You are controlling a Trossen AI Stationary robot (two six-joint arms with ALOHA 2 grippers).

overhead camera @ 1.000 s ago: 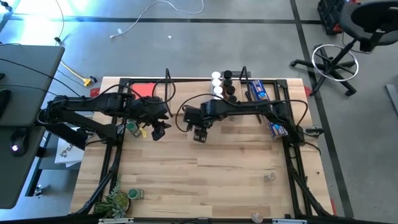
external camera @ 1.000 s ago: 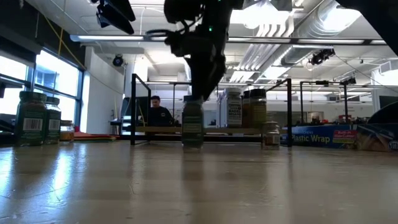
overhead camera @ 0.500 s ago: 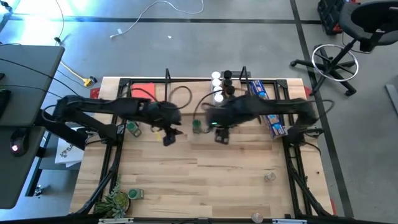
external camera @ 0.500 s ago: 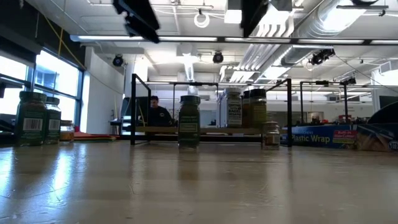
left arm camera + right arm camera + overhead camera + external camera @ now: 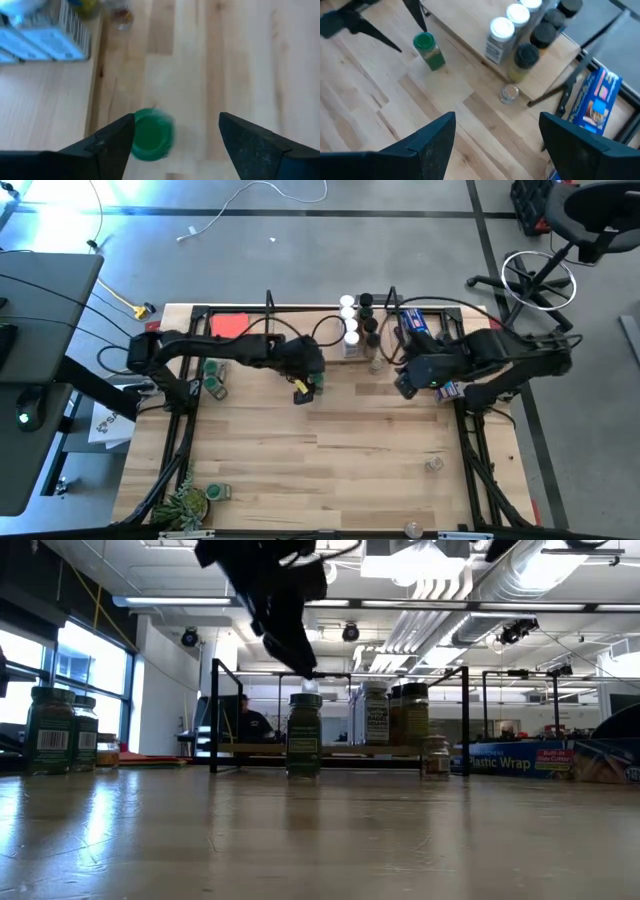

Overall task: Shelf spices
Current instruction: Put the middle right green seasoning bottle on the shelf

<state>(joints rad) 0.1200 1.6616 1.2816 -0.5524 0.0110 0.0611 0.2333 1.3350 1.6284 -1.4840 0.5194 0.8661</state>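
Note:
A spice jar with a green lid [image 5: 319,380] [image 5: 304,735] [image 5: 427,49] stands upright on the table in front of the shelf [image 5: 300,338] [image 5: 540,67]. The shelf board carries several more jars [image 5: 352,330] with white and black lids. My left gripper [image 5: 304,387] [image 5: 303,668] hovers open just above the green lid [image 5: 150,140], which shows between its fingers, close to one of them; they do not touch it. My right gripper [image 5: 404,385] [image 5: 495,145] is open and held high, well to the right of the jar.
A small clear jar [image 5: 510,93] sits on the table by the shelf's edge. Blue packets [image 5: 420,325] [image 5: 447,388] lie at the right. A red card [image 5: 230,325] and green jars [image 5: 212,380] [image 5: 50,730] are at the left. A plant [image 5: 185,502] stands at the near-left corner.
My right gripper has risen off the green-lid jar and pulled back toward the table's right edge, rolling as it went. The jar stays upright on the table. My left gripper has moved right and down, ending above that jar.

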